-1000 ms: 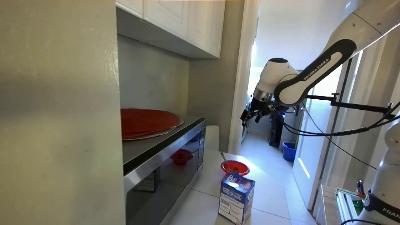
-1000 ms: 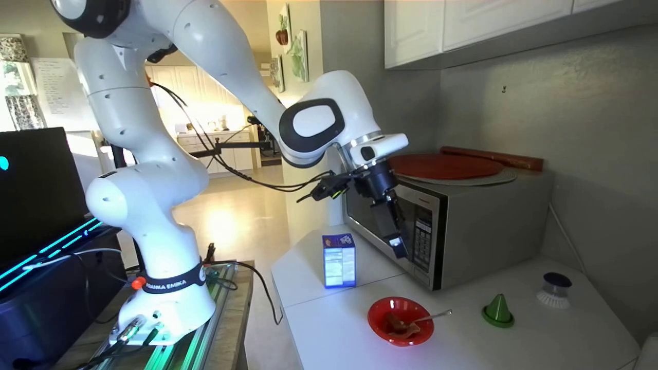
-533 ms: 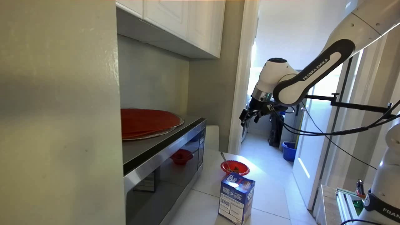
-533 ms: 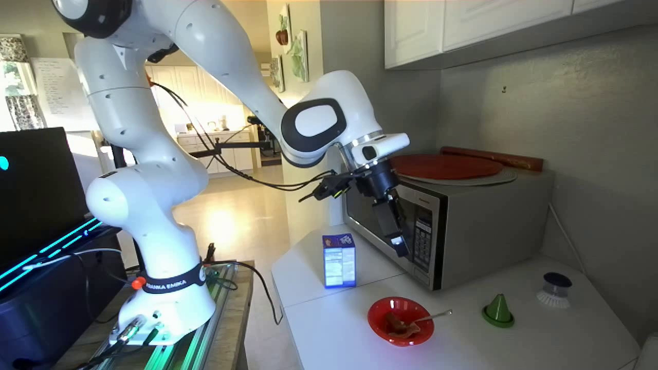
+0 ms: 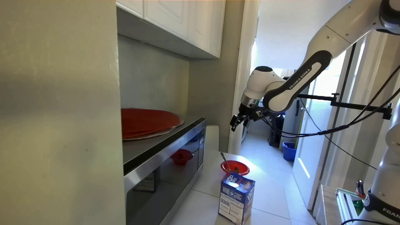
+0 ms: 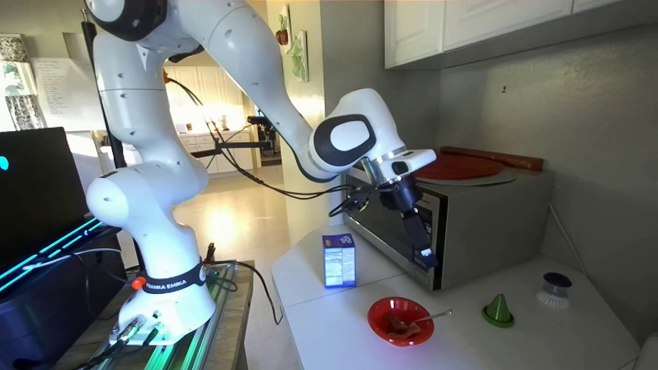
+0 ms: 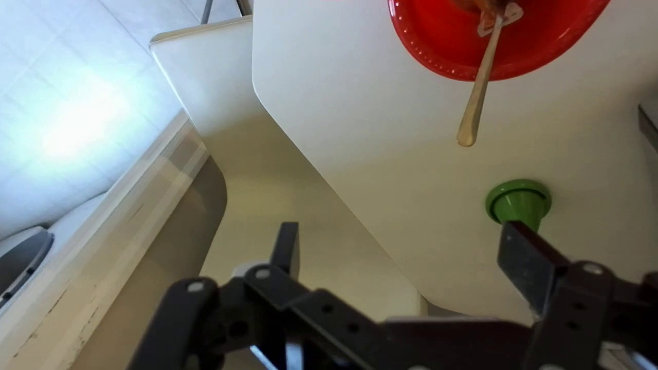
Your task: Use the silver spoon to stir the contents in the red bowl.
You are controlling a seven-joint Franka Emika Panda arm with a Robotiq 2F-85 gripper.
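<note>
The small red bowl (image 6: 378,319) sits on the white counter with brown contents; it also shows in an exterior view (image 5: 242,166). The silver spoon (image 6: 440,314) leans in it, its handle sticking out over the rim toward the green cone. In the wrist view the bowl (image 7: 434,49) is cut off by the top edge, and the spoon handle (image 7: 478,100) points down toward the jaws. My gripper (image 7: 401,236) is open with nothing between its fingers. In both exterior views it (image 6: 425,258) (image 5: 239,124) hangs above the counter, apart from bowl and spoon, in front of the microwave's panel end.
A blue-and-white carton (image 6: 339,261) stands beside the bowl. The microwave (image 6: 498,231) bears a large flat red dish (image 6: 457,167). A green cone (image 6: 497,310) and a brush (image 6: 555,290) stand on the counter. White cabinets (image 6: 488,31) hang above.
In the last half second the arm has swung across and slightly lower, moving the gripper toward the microwave's panel end. Bowl, spoon and carton have not moved.
</note>
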